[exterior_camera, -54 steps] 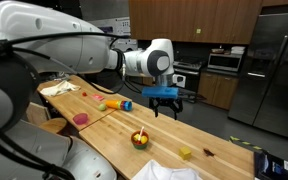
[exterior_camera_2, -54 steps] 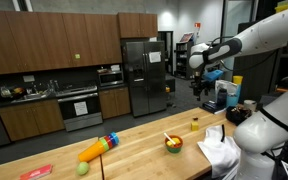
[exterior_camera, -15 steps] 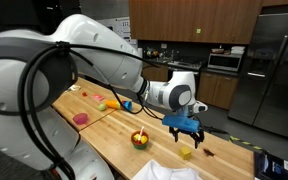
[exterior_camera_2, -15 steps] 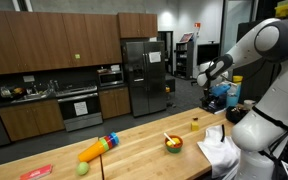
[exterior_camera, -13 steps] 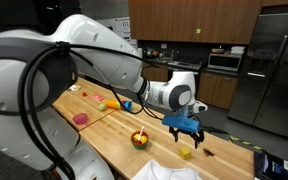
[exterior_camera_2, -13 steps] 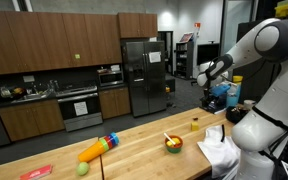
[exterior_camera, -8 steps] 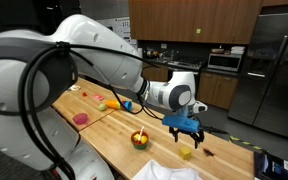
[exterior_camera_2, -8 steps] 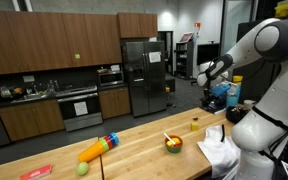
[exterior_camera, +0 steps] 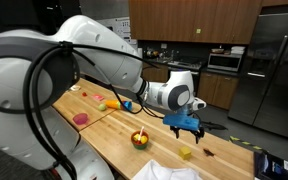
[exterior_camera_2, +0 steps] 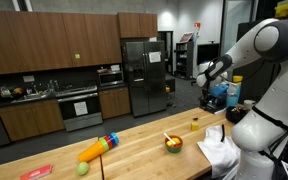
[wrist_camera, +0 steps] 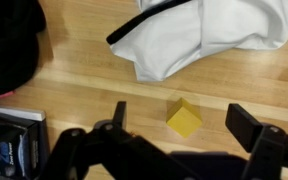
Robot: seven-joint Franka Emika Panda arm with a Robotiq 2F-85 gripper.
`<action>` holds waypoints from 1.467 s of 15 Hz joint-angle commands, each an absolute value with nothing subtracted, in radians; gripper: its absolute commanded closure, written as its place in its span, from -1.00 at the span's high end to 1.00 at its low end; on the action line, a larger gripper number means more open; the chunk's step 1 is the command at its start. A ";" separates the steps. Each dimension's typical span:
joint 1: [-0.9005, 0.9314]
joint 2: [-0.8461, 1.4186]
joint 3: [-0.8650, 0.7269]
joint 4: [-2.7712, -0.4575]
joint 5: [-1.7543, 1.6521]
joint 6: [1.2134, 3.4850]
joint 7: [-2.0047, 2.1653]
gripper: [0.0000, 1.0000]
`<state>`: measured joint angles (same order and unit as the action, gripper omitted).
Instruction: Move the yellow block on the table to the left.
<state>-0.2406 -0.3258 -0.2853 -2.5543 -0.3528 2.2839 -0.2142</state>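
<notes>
— Fingers [wrist_camera: 119, 112]: report their state.

— Spread wide, holding nothing. In the wrist view my two dark fingers rise from the bottom edge, one left of centre and one at the right. Bare wood shows between them.

— Location of the yellow block [wrist_camera: 184, 119]?

— On the table [wrist_camera: 74, 80], just right of centre in the wrist view. It sits in the gap between my fingers and touches neither. One corner points toward the top of the frame. In an exterior view my gripper [exterior_camera: 187, 124] hangs directly above the yellow block [exterior_camera: 186, 152], with clear air between them.

— Items adjacent to the block?

— A white cloth [wrist_camera: 204, 35] fills the upper right of the wrist view. Its lower edge is near the block but apart from it. In an exterior view the same cloth [exterior_camera: 169, 172] lies at the bottom edge, lower left of the block. A bowl [exterior_camera: 139, 139] with yellow and red contents stands to the left of the block, well apart from it.

— Confirmation from another angle?

— In an exterior view the yellow block [exterior_camera_2: 194, 125] rests toward the right of the table. The bowl [exterior_camera_2: 173, 144] is to its lower left and the cloth [exterior_camera_2: 219, 150] to its lower right.
</notes>
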 commanded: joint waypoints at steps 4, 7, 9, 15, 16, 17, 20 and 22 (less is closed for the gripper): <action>-0.220 -0.266 -0.290 -2.592 -0.282 2.635 -0.288 1.00; -0.197 -0.210 -0.295 -2.588 -0.214 2.714 -0.324 1.00; -0.169 -0.159 -0.302 -2.563 -0.150 2.683 -0.404 1.00; -0.140 -0.049 -0.292 -2.483 0.075 2.597 -0.614 1.00; -0.148 -0.030 -0.285 -2.468 0.078 2.589 -0.620 1.00; -0.153 -0.014 -0.280 -2.452 0.091 2.573 -0.640 1.00; -0.174 0.039 -0.266 -2.397 0.018 2.497 -0.655 1.00; -0.184 0.060 -0.257 -2.364 0.014 2.437 -0.727 1.00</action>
